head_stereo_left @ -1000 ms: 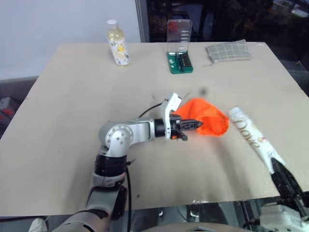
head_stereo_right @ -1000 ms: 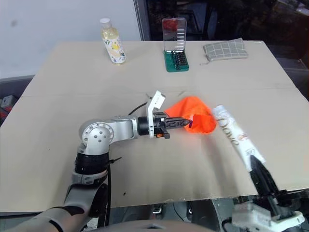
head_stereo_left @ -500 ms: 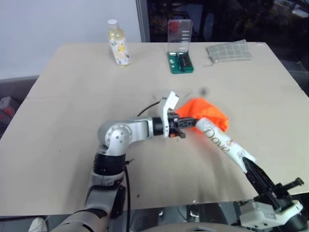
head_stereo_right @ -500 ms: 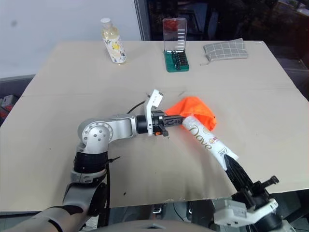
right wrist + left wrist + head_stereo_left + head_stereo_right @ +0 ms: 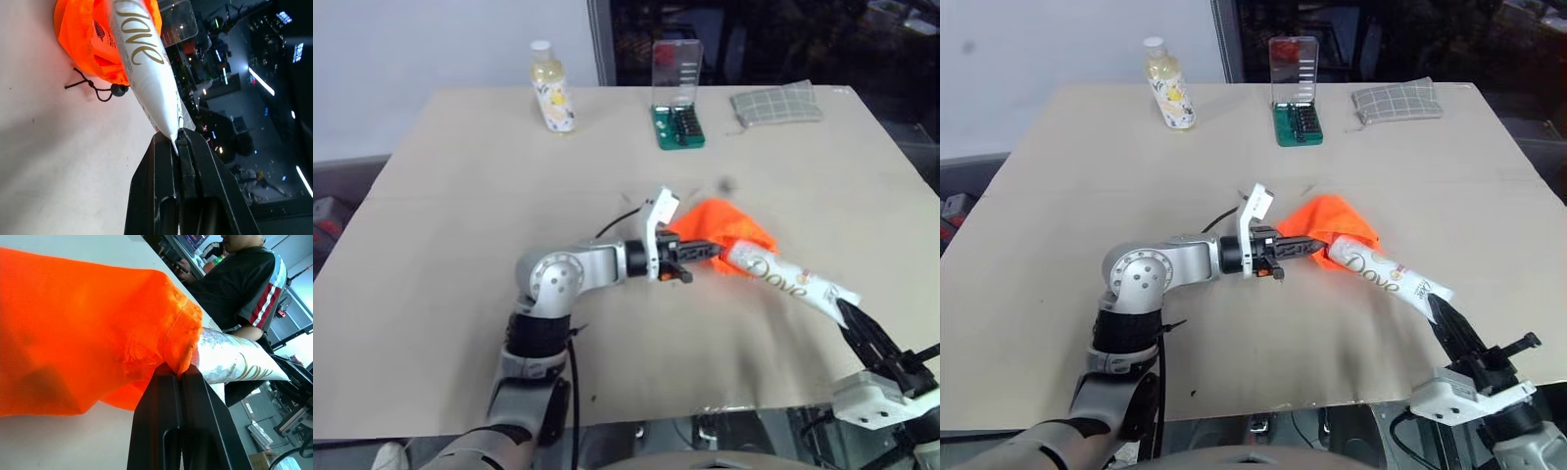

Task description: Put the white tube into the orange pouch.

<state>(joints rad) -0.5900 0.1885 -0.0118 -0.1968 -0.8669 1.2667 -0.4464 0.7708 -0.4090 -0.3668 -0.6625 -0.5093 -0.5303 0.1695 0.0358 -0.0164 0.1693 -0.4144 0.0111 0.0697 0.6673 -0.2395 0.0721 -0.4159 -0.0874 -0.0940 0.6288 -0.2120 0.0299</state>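
One white tube (image 5: 1393, 278), cap end at the mouth of one orange pouch (image 5: 1340, 221). Left gripper (image 5: 1317, 252) pinches the pouch rim; right gripper (image 5: 1442, 311) pinches the tube's tail. One bottle (image 5: 1164, 83), one checked pouch (image 5: 1397, 100).

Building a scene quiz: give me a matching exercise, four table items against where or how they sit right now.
Things:
1. white tube
2. orange pouch
3. clear yellowish bottle
4. grey checked pouch

States:
A. lying flat at the far right of the table
B. rim pinched by the left gripper
C. upright at the far left
D. tail held by the right gripper, cap end at the pouch mouth

Pairs: 1-D, 2-B, 3-C, 4-A
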